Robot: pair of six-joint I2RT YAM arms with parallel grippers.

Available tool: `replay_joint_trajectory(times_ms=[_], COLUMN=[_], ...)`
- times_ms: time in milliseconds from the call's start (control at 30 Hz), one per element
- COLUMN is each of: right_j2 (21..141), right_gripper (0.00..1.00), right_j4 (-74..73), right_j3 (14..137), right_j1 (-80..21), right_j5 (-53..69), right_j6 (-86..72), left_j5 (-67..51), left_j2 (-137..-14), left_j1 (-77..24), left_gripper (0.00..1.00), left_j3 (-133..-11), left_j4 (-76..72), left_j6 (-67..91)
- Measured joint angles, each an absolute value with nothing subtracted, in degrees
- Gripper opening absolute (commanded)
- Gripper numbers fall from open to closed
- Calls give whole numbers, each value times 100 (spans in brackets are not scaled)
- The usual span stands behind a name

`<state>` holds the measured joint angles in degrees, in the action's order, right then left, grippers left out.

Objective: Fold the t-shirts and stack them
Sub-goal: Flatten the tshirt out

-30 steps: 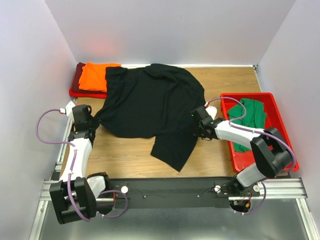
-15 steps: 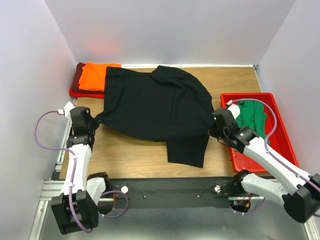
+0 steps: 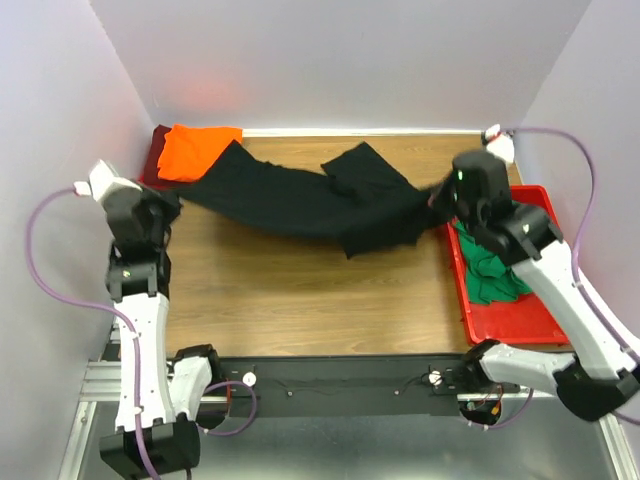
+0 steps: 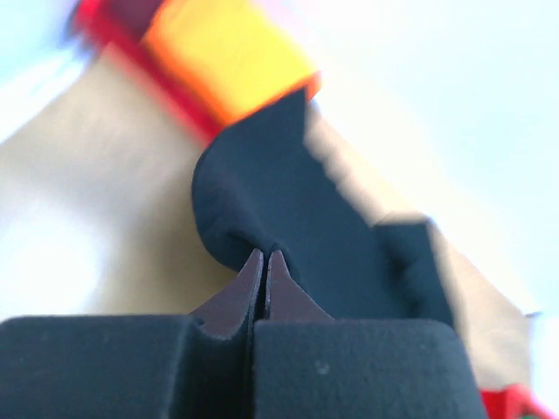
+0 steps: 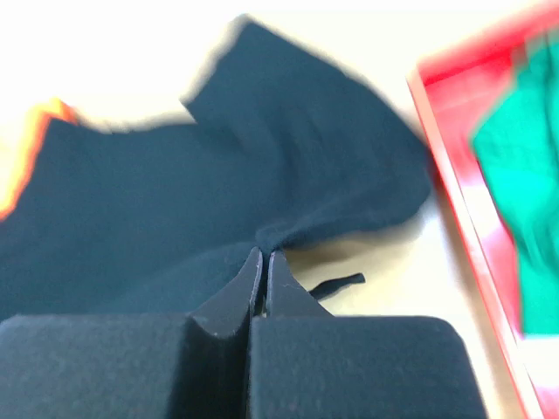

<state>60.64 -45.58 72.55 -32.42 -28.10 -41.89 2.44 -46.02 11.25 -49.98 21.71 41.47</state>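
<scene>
As seen from above, shows the black shirt (image 3: 300,200) stretched in a sagging band across the far half of the table (image 3: 300,290), from the left gripper (image 3: 176,203) to the right gripper (image 3: 438,200). Looks raised at both ends and lower in the middle, with a loose flap bunched right of centre. Cannot tell whether the lowest cloth touches the wood. Puts the left end just beside the orange shirt (image 3: 200,150), folded in the far left corner on top of the dark red shirt (image 3: 158,150). Puts the right end at the far left corner of the bin (image 3: 500,322), with the green shirt (image 3: 485,275) crumpled inside.

From the left wrist, shows the left gripper (image 4: 265,260) with jaws pressed together tip to tip, no gap, nipping a gathered fold of the black shirt (image 4: 297,201). Spreads away from the tips over the table (image 4: 96,175), one edge reaching the blurred orange shirt (image 4: 227,57).

From the right wrist, shows the right gripper (image 5: 265,258) likewise closed tight, jaws meeting on a pinched edge of the black shirt (image 5: 262,166). Fans out from the tips toward a sliver of the orange shirt (image 5: 26,148) at far left. Shows the bin (image 5: 454,113) at right, green shirt (image 5: 524,148) within, both blurred.
</scene>
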Motion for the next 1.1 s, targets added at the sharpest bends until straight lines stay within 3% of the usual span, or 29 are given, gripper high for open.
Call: replay_joint_trajectory(times_ms=[167,500,867,1100], right_j2=[7223,7623,8927,10774], right_gripper=[0,0,1,0], right_j4=[-4473,-4497,-3809,-3249], right_j3=[9465,12042,13524,14114], right_j1=[-3238,-3238,-3096,-2084], right_j5=[-3092,-3323,-3319,-2069], right_j6=[-3535,-2495,-1564,-1540], left_j5=[51,-134,-268,-617], left_j2=[-5234,-5636,-6785,-8235], left_j1=[1125,1129,1129,1129], left_gripper=[0,0,0,0], left_j3=[-6670,-8683,-9821,-9926], left_j4=[1857,1675,1057,309], left_j6=[4119,4084,4077,4185])
